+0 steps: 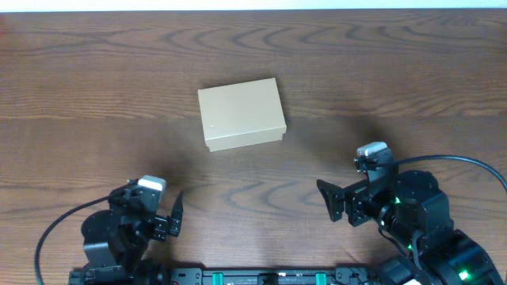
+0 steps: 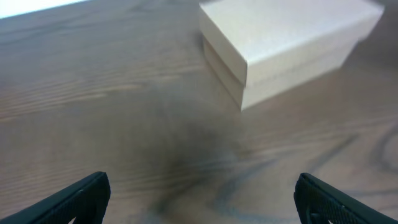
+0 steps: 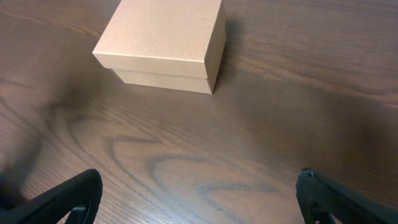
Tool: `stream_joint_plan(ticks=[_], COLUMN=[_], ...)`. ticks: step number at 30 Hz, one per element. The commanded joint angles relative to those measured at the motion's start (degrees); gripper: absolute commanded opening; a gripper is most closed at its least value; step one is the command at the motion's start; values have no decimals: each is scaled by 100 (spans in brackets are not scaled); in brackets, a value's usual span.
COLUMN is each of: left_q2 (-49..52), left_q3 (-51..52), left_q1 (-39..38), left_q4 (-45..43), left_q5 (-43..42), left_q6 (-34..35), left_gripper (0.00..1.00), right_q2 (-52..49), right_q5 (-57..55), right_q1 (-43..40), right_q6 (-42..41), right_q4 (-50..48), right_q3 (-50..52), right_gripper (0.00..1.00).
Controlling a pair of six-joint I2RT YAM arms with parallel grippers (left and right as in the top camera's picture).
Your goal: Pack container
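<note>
Both wrist views crop the closed container (image 2: 280, 31)

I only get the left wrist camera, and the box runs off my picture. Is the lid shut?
Observer: Yes. Overhead shows the whole box, its lid shut.
Operator: Where's the other arm?
Observer: The right gripper is open and empty, right of the box and nearer the robot.
Operator: Is the box straight?
Observer: No, it sits a bit turned from the table edge.
</note>
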State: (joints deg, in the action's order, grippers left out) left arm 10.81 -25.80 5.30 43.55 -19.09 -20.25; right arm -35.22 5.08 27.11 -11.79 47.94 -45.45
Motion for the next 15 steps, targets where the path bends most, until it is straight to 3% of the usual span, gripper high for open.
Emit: stream_joint_plan(ticks=[1, 11, 15], left_q2=[-297, -1012, -1062], left_q3=[343, 1102, 1235], left_q1=[-35, -35, -37], left_q4=[-35, -28, -31], left_q5=[26, 315, 654], left_q6=[-662, -758, -258], left_gripper=[95, 96, 95], right_q2=[2, 2, 2], right_q5=[-57, -59, -57], right_q1=[-35, -35, -35], right_q6=[-83, -85, -85], right_q4=[-7, -7, -7], right_q3=[26, 26, 26], right_gripper=[99, 99, 99])
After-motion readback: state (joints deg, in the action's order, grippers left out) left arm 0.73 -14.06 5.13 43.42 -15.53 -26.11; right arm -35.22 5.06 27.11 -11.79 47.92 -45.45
